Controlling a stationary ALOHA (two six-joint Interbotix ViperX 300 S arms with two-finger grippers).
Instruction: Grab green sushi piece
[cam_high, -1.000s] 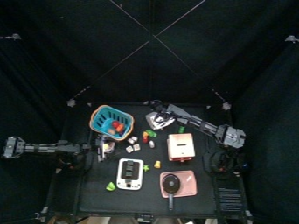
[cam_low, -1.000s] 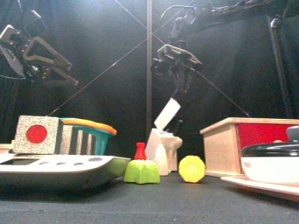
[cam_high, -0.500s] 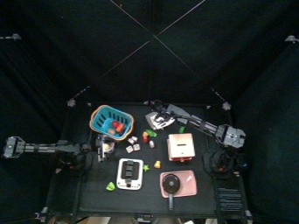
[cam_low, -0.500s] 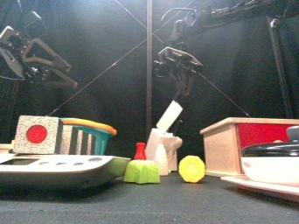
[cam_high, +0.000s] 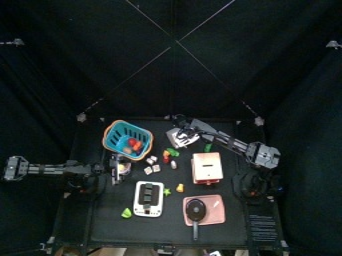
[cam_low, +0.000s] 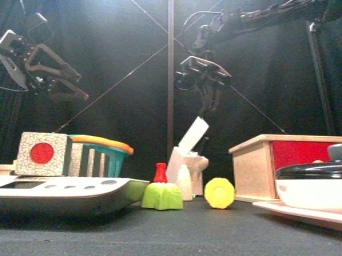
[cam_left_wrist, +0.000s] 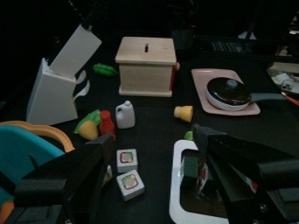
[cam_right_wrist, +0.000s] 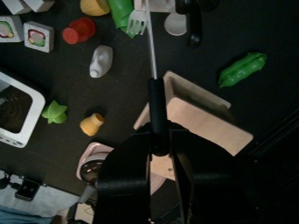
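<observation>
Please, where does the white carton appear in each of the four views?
Top: carton near the table's back, behind the wooden box.
Front: centre, left of the box.
Left wrist: upper left.
Right wrist: top edge, seen from above.
Landmark: the box, which I can also find in the right wrist view.

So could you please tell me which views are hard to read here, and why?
Top view: table small, toys tiny against black curtains. Front view: scale and green piece loom near and soft. Left wrist view: its own pincer is a dark blur.
</observation>
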